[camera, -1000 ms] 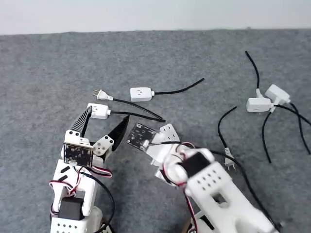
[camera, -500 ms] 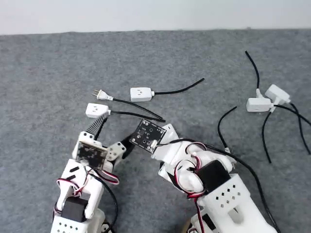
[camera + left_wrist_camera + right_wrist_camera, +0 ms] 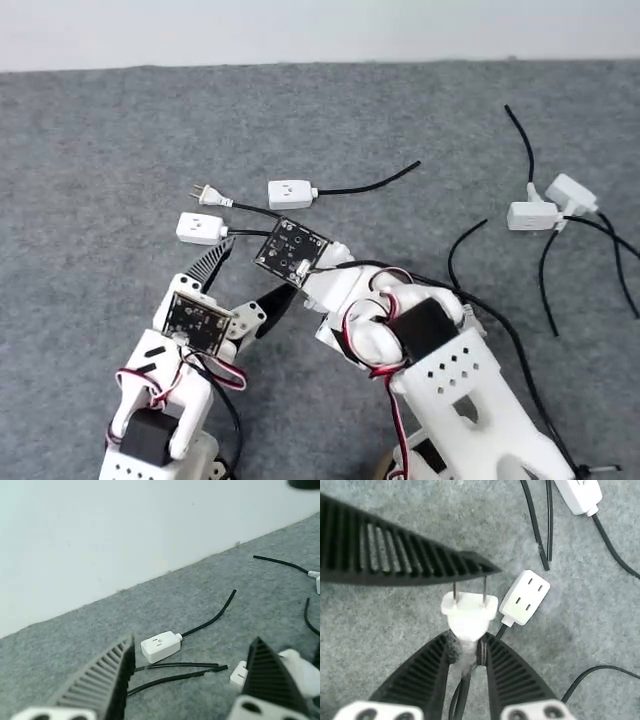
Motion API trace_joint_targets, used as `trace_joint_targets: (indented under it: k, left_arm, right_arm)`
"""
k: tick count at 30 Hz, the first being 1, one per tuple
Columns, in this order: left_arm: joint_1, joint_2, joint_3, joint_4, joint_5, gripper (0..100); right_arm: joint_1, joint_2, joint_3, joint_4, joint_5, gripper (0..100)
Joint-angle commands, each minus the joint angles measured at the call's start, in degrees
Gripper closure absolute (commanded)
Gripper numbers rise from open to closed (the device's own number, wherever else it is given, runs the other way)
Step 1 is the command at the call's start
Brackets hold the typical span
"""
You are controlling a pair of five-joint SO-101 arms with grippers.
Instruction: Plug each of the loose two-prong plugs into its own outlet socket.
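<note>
1. High view.
   - Grey carpeted table point(image 3: 100, 130).
   - Left gripper point(image 3: 260, 268): fingers spread wide, well above the carpet, near the lower socket point(image 3: 200, 228).
   - Loose plug point(image 3: 205, 194): two prongs, lying flat just beyond the lower socket, with its black cord running toward the right arm.
   - Upper socket point(image 3: 292, 192): beside the loose plug but apart from it, with its cord trailing away to the side.
   - Right arm point(image 3: 430, 350): reaches in from the near edge. Its camera board point(image 3: 290, 250) sits between the left gripper's fingers and the upper socket.
   - White pair point(image 3: 540, 208): two white bodies touching at the far side, well apart from both arms. Whether they are mated cannot be told.

2. Left wrist view.
   - Left gripper point(image 3: 194, 645): fingers spread.
   - Upper socket point(image 3: 161, 647): on the carpet beyond the fingers, face turned toward the camera, cord curving off behind it.
   - Two cord ends point(image 3: 220, 668): lying side by side on the carpet, nearer than the upper socket.

3. Right wrist view.
   - Right gripper point(image 3: 469, 639): fingers pressed in on the held plug point(image 3: 469, 611), pinching it at the cord end, with the prongs pointing away from the gripper.
   - Black ribbed finger point(image 3: 405, 555) of the other arm: crosses just past the prong tips. Contact cannot be told.
   - Four-slot socket point(image 3: 525, 597): on the carpet just beside the held plug's body, slots facing up.
   - Upper socket point(image 3: 577, 495): farther off.
</note>
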State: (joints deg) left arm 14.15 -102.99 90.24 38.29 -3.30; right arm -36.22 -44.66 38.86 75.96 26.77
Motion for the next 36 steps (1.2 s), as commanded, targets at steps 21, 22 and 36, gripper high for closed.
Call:
trace_joint_targets:
  k: [21,22,36]
  left_arm:
    - [0.79,-0.09,2.68,-5.27,-1.32,65]
    - [0.97,-0.09,2.68,-5.27,-1.32,65]
    - [2.02,-0.09,3.30,-5.27,-2.64,65]
  right_arm:
    - [0.04,0.04,-13.45,8.13,-0.53,99.1]
    - [-0.04,0.04,-13.89,8.48,-0.53,99.1]
    - [-1.89,0.31,-15.74,8.66,-0.88,99.1]
